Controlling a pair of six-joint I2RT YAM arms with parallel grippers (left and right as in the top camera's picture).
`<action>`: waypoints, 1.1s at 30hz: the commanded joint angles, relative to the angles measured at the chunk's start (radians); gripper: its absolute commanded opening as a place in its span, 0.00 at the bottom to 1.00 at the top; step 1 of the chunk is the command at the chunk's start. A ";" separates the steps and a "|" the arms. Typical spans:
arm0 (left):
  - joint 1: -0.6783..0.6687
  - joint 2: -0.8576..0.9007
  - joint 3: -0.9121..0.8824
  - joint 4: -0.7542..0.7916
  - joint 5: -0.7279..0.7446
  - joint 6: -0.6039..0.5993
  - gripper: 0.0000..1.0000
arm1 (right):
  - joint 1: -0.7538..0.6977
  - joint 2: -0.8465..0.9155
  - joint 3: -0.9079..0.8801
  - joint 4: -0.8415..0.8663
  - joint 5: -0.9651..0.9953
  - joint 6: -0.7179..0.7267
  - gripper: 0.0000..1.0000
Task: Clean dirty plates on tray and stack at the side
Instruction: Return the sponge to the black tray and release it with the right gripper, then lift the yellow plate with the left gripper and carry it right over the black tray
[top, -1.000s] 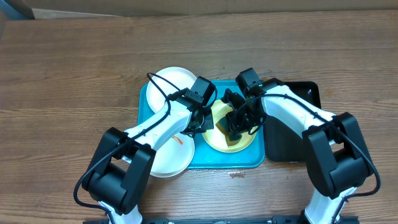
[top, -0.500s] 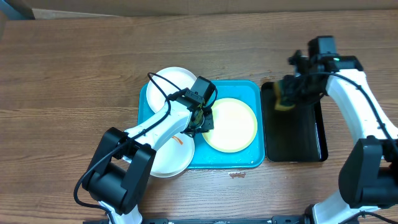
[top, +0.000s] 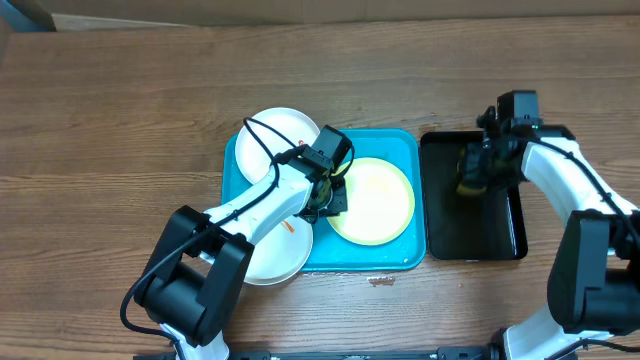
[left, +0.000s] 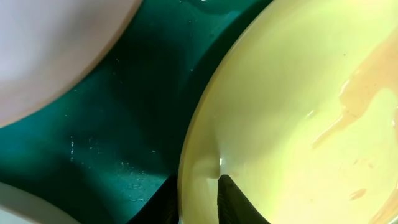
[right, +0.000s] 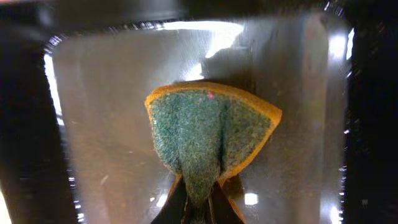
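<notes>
The left gripper (top: 329, 197) is straddling the yellow-green plate (top: 375, 200) at its 9 o'clock rim, one finger on each side; cannot tell if it is clamping. The plate is lying in the turquoise tray (top: 400, 145). The right gripper (top: 470, 178) is pinching the sponge (right: 211, 134) tight over the black tray (top: 470, 235).

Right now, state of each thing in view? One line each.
turquoise tray: carries all three plates.
black tray: glossy.
yellow-green plate: flat on turquoise tray, faint orange streaks inside.
lower white plate: orange smear, overhangs tray corner.
upper white plate: overhangs tray corner, smear unclear.
sponge: folded, over black tray.
left fingers: straddling yellow-green plate's rim.
right fingers: closed on sponge.
</notes>
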 joint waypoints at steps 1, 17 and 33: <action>-0.006 0.013 0.001 0.004 -0.008 0.011 0.23 | 0.000 -0.003 -0.022 0.018 0.012 0.003 0.08; -0.019 0.014 -0.004 -0.003 -0.013 0.011 0.31 | -0.062 -0.003 0.230 -0.106 -0.036 0.158 0.62; -0.006 0.014 -0.006 0.035 -0.055 0.062 0.05 | -0.287 -0.003 0.242 -0.105 -0.037 0.210 1.00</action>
